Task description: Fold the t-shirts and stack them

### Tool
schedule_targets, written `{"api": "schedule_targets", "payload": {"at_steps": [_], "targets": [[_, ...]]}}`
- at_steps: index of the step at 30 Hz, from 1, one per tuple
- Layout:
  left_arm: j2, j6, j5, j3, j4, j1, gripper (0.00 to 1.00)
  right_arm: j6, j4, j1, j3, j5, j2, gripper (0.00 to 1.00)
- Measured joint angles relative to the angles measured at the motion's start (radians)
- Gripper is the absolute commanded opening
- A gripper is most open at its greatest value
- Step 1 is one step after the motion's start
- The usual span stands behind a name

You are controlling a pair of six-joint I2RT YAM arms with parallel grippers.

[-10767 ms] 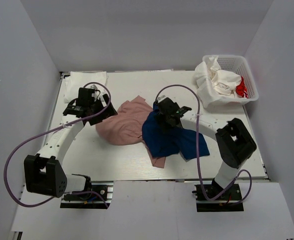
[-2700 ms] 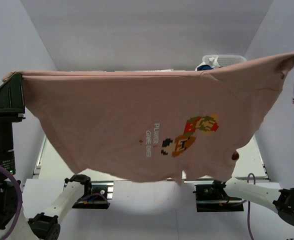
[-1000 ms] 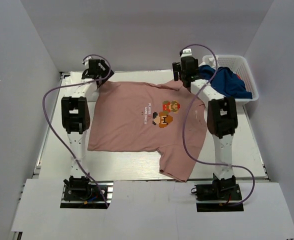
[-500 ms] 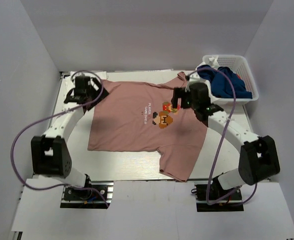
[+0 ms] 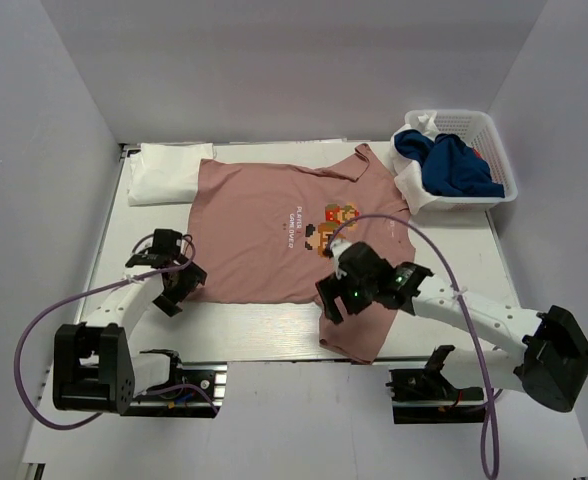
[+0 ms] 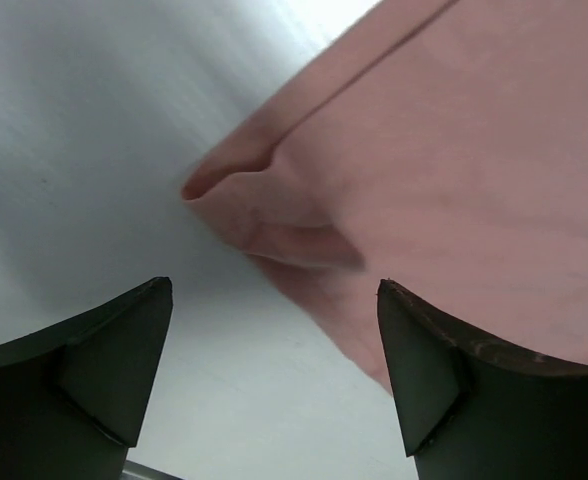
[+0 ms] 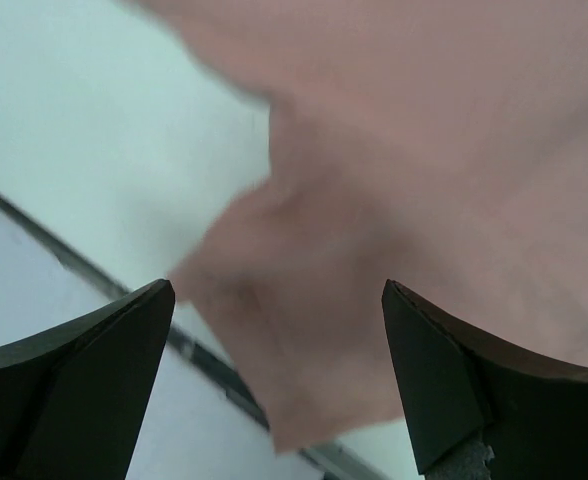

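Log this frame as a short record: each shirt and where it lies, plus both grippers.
pink t-shirt: spread flat on table, print up, collar toward right side
white t-shirt: folded, far left corner
navy t-shirt: in basket, far right
left gripper: open, at the pink shirt's near left hem corner, holding nothing
right gripper: open, over its near right corner, holding nothing
folding of pink shirt: not yet begun
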State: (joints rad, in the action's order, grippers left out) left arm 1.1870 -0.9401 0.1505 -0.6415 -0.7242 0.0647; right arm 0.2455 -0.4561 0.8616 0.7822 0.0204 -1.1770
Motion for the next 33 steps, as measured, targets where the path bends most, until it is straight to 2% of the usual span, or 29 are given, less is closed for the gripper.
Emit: {"api": "schedule_targets", "payload": {"at_steps": [3, 5, 10, 13, 14, 17, 19, 21, 22, 25, 27, 33], "targets": [[0.037, -0.019, 0.002, 0.022, -0.002, -0.011, 0.82, 0.055, -0.09, 0.084, -0.04, 0.026, 0.0, 0.9], [0.059, -0.032, 0.006, 0.03, 0.0, -0.017, 0.72, 0.097, -0.134, 0.129, -0.047, 0.047, 0.0, 0.9], [0.057, -0.06, 0.027, 0.045, 0.032, -0.027, 0.53, 0.195, -0.179, 0.23, -0.085, 0.086, 0.016, 0.9], [0.058, -0.077, 0.037, 0.053, 0.062, -0.029, 0.31, 0.244, -0.203, 0.287, -0.118, 0.112, 0.017, 0.88], [0.063, -0.081, 0.04, 0.053, 0.069, -0.029, 0.17, 0.253, -0.206, 0.302, -0.127, 0.117, 0.013, 0.88], [0.077, -0.089, 0.042, 0.05, 0.09, -0.029, 0.0, 0.28, -0.214, 0.343, -0.144, 0.147, -0.026, 0.78], [0.08, -0.089, 0.041, 0.049, 0.102, -0.029, 0.0, 0.294, -0.214, 0.364, -0.144, 0.174, -0.075, 0.71], [0.081, -0.089, 0.04, 0.049, 0.108, -0.029, 0.0, 0.306, -0.201, 0.378, -0.144, 0.185, -0.113, 0.59], [0.081, -0.088, 0.04, 0.049, 0.108, -0.029, 0.0, 0.307, -0.189, 0.384, -0.142, 0.196, -0.123, 0.41], [0.077, -0.082, 0.041, 0.05, 0.112, -0.029, 0.0, 0.322, -0.189, 0.398, -0.137, 0.206, -0.135, 0.08], [0.074, -0.08, 0.041, 0.05, 0.111, -0.029, 0.0, 0.342, -0.192, 0.404, -0.135, 0.233, -0.136, 0.0], [0.023, -0.064, 0.041, 0.046, 0.095, -0.029, 0.0, 0.385, -0.223, 0.38, -0.108, 0.375, -0.13, 0.0]]}}
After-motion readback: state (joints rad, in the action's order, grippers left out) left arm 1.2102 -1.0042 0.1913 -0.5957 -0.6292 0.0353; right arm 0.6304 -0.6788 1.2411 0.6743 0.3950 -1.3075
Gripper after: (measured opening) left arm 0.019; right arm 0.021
